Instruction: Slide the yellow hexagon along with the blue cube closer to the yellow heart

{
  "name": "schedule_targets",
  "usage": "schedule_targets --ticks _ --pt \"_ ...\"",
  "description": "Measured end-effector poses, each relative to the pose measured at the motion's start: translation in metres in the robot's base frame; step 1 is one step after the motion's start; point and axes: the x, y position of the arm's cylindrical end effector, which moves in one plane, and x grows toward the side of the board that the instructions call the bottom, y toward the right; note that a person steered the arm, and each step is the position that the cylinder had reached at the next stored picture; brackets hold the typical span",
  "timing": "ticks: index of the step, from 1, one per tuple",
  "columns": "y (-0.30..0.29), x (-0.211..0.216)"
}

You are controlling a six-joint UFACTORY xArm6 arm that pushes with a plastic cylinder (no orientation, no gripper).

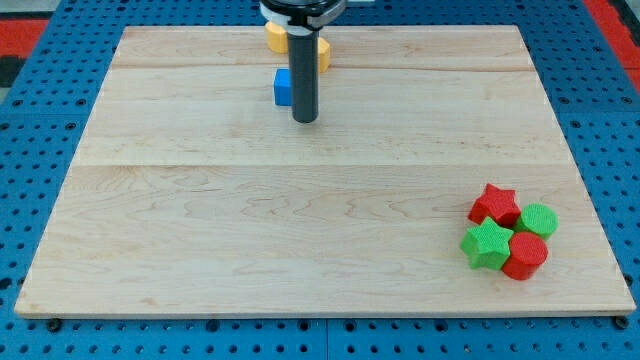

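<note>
My tip (305, 119) is resting on the table (250, 250) just to the right of the blue cube (283, 87), touching or nearly touching its right face, and slightly toward the view's bottom. The end effector is a bare rod, holding nothing. Yellow shapes are sitting behind the rod at the view's top: one yellow block (275, 38) peeking out at left, another (323, 52) at right (the rod is hiding part of both, so I cannot tell hexagon from heart). From here a push would be sending the cube leftward. Counting: one blue cube, two yellow pieces, and, far off at lower right, two red (495, 205) and two green (487, 245) blocks clustering together.
</note>
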Motion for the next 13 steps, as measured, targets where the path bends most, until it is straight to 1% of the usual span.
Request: schedule_targets --ticks 2,3,5,7,9,10,11,12,13 --pt "-0.016 -0.059" --pt "-0.017 -0.075" --pt "-0.038 -0.075" --pt "-0.038 -0.094" --pt "-0.038 -0.096" --pt "-0.03 -0.077" --pt "-0.009 -0.071" --pt "0.012 -0.081" --pt "0.012 -0.096"
